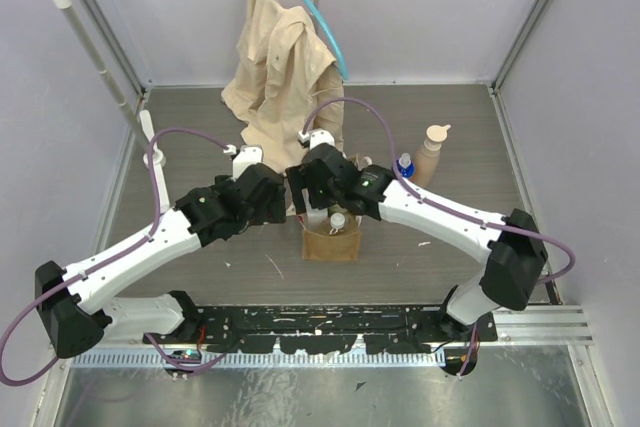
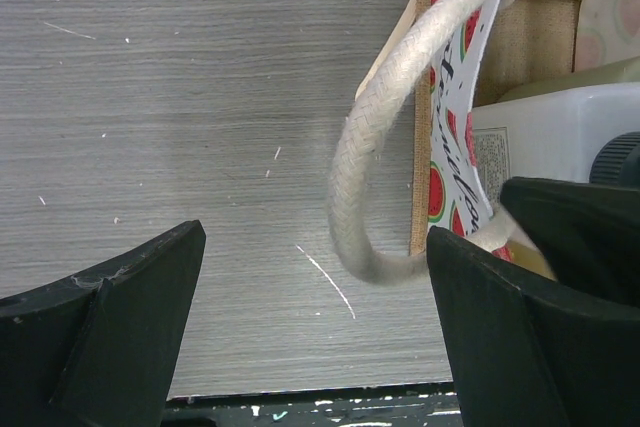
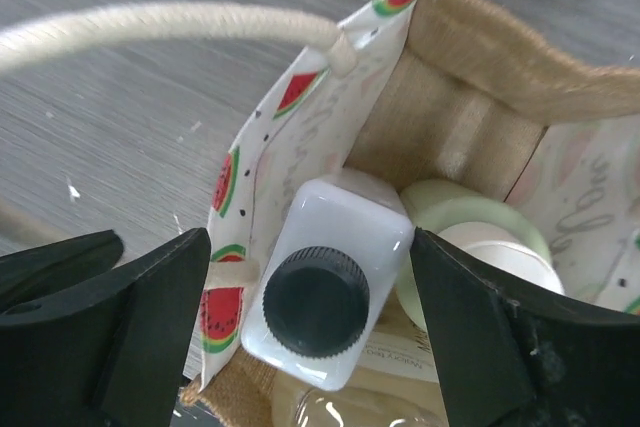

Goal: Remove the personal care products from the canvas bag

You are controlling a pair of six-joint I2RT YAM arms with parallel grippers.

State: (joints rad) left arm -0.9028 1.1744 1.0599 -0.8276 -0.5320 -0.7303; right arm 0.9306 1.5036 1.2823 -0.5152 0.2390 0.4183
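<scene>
Now, right jaws spread wide, gripping nothing, straddling the glossy white jug-shaped bottle [image 3: 345, 217] with its ribbed dark cap, upright inside the coarse canvas bag [image 3: 480, 57]. Pale olive bottle [image 3: 445, 209] just beside it. Left jaws released too, the braided cream rope handle [image 2: 400, 97] looping between them over the grey wood-grain desk [image 2: 200, 97].

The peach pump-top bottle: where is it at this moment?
In the top external view, the peach pump-top bottle stands on the table, outside the canvas bag and to its right, directly beside the blue-capped bottle.
</scene>
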